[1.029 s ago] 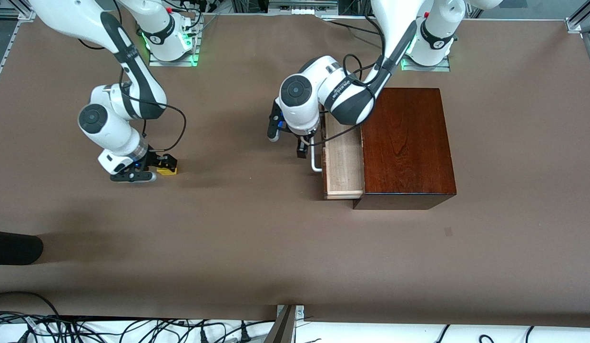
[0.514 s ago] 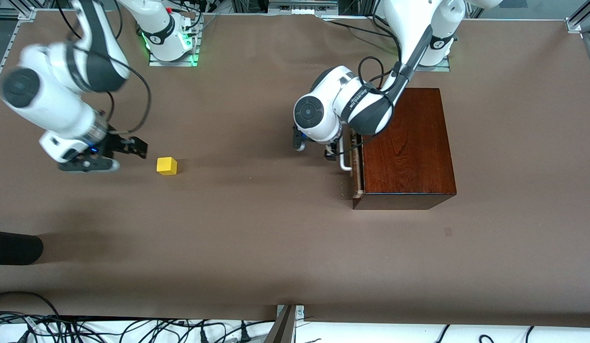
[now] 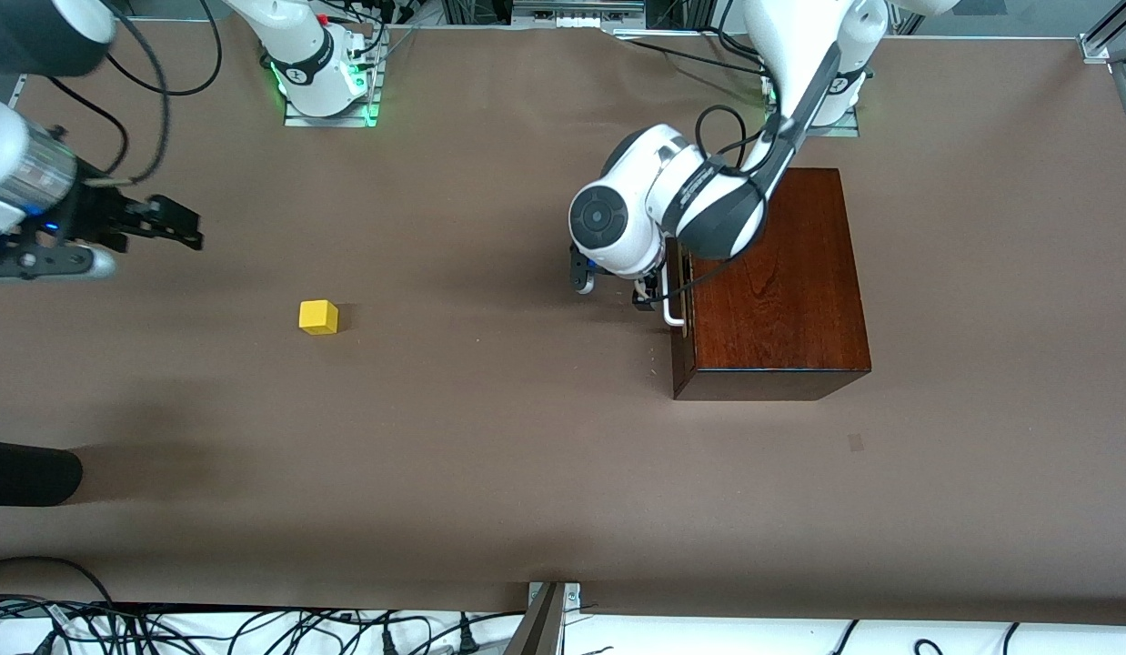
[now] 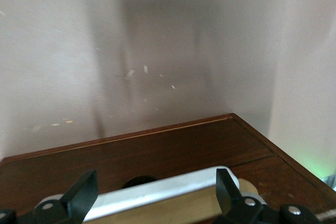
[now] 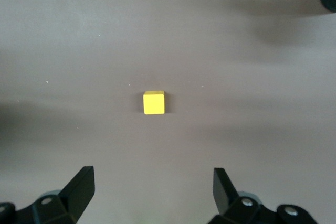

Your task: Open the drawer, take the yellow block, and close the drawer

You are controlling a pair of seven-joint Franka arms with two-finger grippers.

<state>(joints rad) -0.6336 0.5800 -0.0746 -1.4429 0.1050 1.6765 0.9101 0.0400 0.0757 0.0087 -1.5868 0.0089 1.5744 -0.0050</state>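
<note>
The drawer (image 3: 678,350) sits shut in the dark reddish-brown box (image 3: 772,282), with its white bar handle (image 3: 672,314) facing the right arm's end of the table. My left gripper (image 3: 652,298) is at the handle. In the left wrist view its open fingers (image 4: 84,192) stand on either side of the handle (image 4: 157,195), against the drawer's dark front (image 4: 157,150). The yellow block (image 3: 318,317) lies alone on the table. My right gripper (image 3: 183,227) is open and empty, raised over the table toward the right arm's end. It looks down on the block (image 5: 154,103).
The brown table cover (image 3: 490,437) lies bare around the block and the box. A dark rounded object (image 3: 26,473) pokes in at the table's edge at the right arm's end. Cables (image 3: 254,628) run along the edge nearest the front camera.
The drawer slid from partly open to fully shut with my left gripper at its handle. My right gripper rose away from the yellow block on the table.
</note>
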